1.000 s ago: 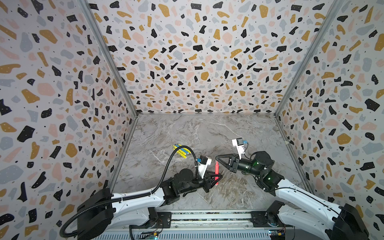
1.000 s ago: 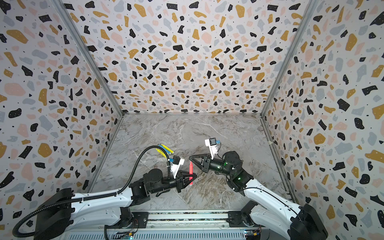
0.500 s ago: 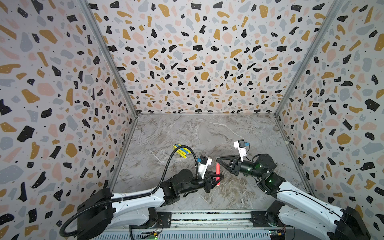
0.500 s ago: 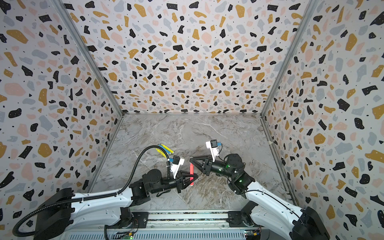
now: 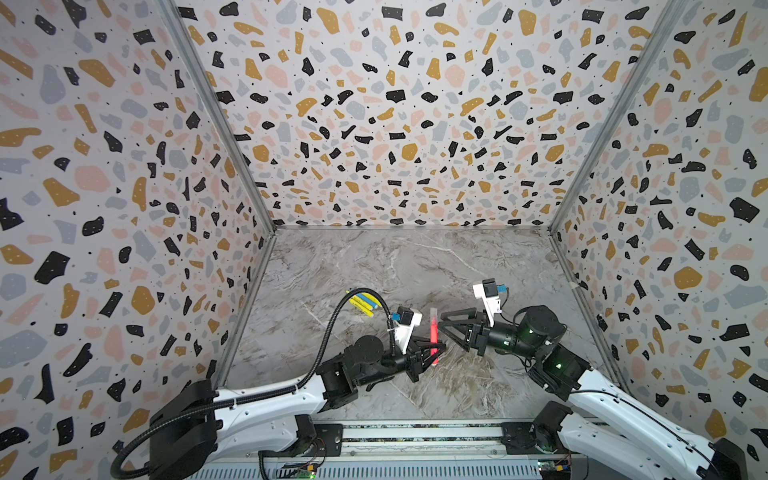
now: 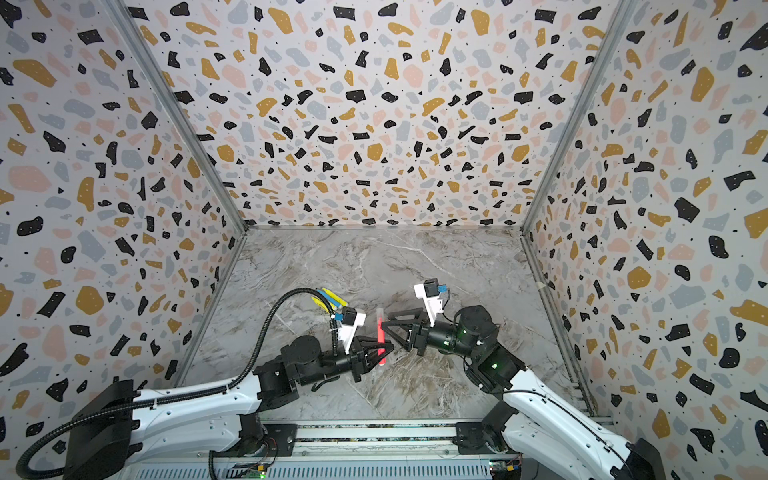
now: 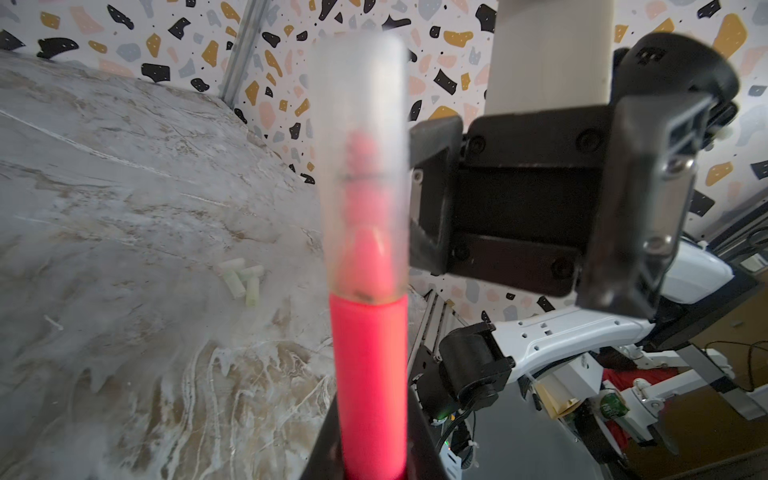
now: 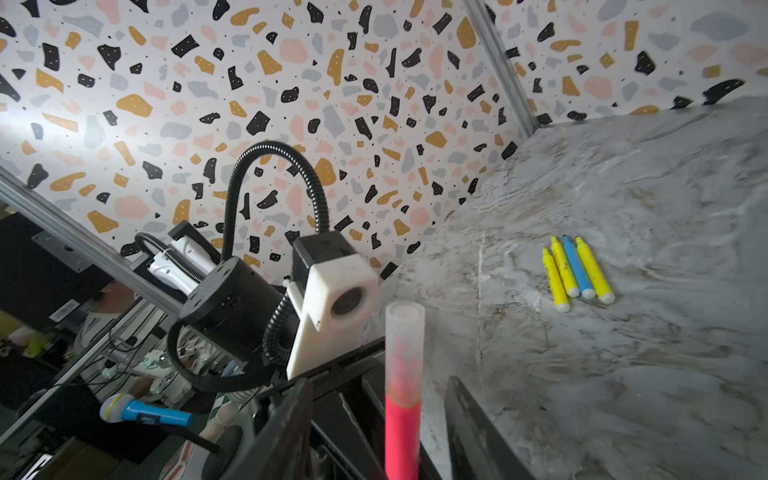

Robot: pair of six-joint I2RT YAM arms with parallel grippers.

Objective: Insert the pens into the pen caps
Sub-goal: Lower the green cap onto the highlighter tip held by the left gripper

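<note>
- Pink-red pen [image 5: 434, 337], clear cap [image 8: 404, 353] fitted: you had it clamped upright between the left gripper [image 5: 435, 348] fingers.
- Right gripper [image 5: 441, 322]: fingers spread either side of the cap, not touching.
- Yellow and blue pens [image 8: 577, 270]: side by side on the table [image 5: 374, 266], well apart from both grippers.

The pink-red pen [image 7: 368, 374] is clamped at its lower end in the left gripper [image 5: 434, 347], its tip seated inside a frosted translucent cap [image 7: 359, 166]. A blue pen [image 8: 577, 268] and three yellow pens [image 8: 594, 270] lie uncapped, side by side on the table [image 8: 623, 395]. Pale loose caps [image 7: 243, 278] lie clustered apart from them.
</note>
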